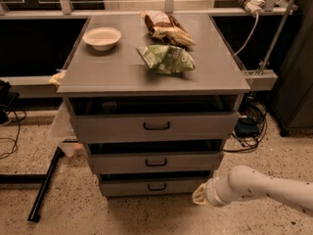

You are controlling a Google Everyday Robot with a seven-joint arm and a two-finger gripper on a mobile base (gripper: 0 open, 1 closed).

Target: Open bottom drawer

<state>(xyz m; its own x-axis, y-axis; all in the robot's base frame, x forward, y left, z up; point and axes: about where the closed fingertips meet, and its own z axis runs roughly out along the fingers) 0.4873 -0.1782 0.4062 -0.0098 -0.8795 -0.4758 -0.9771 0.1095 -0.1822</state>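
The bottom drawer [151, 186] is the lowest, shallowest grey front of the cabinet, with a small black bar handle [156, 186] at its centre. It stands slightly pulled out, like the two fronts above it. My white arm comes in from the lower right. Its gripper [199, 195] is low near the floor, just right of the bottom drawer's right end and well right of the handle. It holds nothing that I can see.
The middle drawer [155, 162] and top drawer [156, 126] sit above. On the cabinet top [112, 72] are a white bowl [102, 37], a green chip bag [166, 58] and a brown chip bag [166, 27]. Cables [249, 126] lie right, a black bar [45, 187] lies left.
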